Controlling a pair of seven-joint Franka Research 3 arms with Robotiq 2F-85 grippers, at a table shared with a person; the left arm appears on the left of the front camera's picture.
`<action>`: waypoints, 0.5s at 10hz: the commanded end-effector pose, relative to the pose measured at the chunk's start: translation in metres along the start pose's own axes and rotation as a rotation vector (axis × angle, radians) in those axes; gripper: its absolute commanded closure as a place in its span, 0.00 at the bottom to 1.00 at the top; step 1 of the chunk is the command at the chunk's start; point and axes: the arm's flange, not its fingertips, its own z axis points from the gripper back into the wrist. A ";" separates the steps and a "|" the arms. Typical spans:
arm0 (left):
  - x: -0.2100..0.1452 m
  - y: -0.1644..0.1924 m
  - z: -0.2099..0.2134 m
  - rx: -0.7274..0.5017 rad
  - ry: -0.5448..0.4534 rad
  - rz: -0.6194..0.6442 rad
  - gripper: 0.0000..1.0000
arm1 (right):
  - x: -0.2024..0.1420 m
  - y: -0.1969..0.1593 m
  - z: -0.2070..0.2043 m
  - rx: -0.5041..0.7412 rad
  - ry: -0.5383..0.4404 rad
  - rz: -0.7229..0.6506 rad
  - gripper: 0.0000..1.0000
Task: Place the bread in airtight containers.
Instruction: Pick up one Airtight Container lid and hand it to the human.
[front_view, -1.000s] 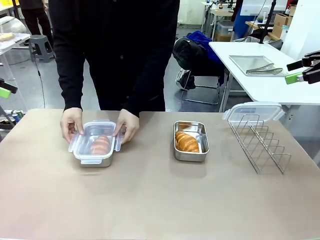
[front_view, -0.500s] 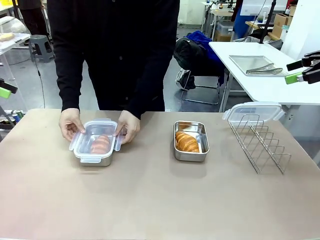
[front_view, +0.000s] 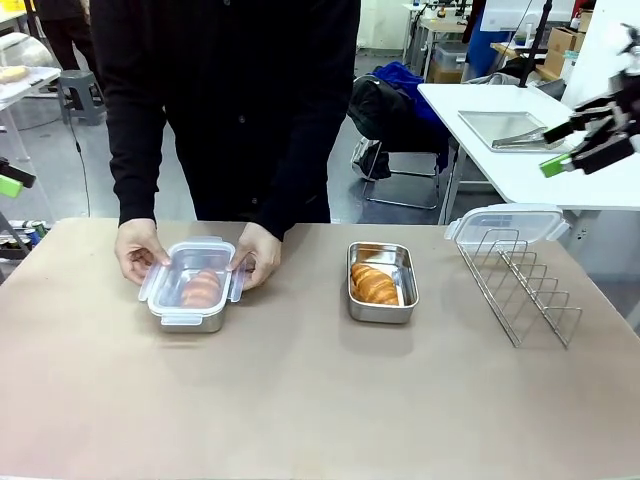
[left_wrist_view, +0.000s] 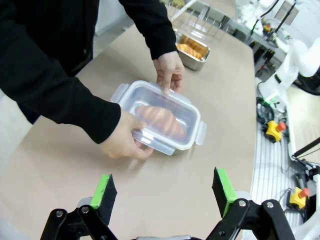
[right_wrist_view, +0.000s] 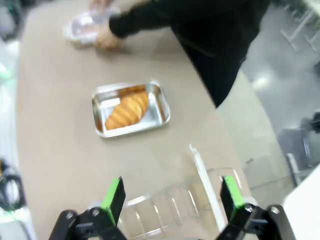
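Croissant (front_view: 201, 290) in lidded tin (front_view: 192, 312) far left of wire rack (front_view: 520, 285), person's hands (front_view: 256, 255) pressing lid. Second croissant (front_view: 374, 285) in open tin (front_view: 382, 310) nearer rack; clear lid (front_view: 507, 222) behind rack, unfitted. Left gripper (left_wrist_view: 163, 185), right gripper (right_wrist_view: 172, 192): jaws wide, empty.

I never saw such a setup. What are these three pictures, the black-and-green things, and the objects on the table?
A two-armed robot shares a table with a person. The wide picture looks across the table from between the arms. The other two come from cameras on the wrists: the black-and-green parts at the bottom are the left pincer and the right pincer, both open and empty. The person's hands hold a lidded tin with a croissant inside. A second croissant lies in an open tin. Toward the right stand a wire rack and, behind it, a spare lid.
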 end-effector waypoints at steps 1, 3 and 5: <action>0.002 -0.002 0.000 0.002 0.009 -0.010 0.00 | 0.004 -0.017 -0.026 0.016 0.192 0.197 0.00; 0.002 -0.002 0.000 0.002 0.009 -0.010 0.00 | 0.007 -0.022 -0.046 -0.021 0.321 0.304 0.00; 0.002 -0.002 0.000 0.002 0.009 -0.010 0.00 | 0.003 -0.026 -0.060 0.016 0.387 0.386 0.00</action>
